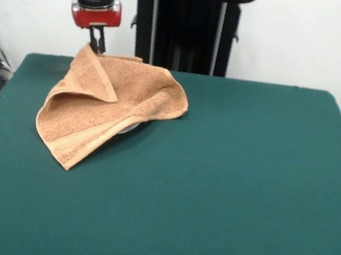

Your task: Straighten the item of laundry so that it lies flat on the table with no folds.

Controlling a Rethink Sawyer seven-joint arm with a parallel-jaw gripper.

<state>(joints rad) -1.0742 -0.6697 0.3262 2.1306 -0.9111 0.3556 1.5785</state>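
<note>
Gripper pointing straight down, clamped on raised towel corner; towel folded on table.

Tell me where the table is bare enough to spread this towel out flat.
The table is bare across its whole right half and along the front edge below the towel. It is crowded only at the back left, where the claw pinches a raised towel corner, with the pedestal just behind.
</note>
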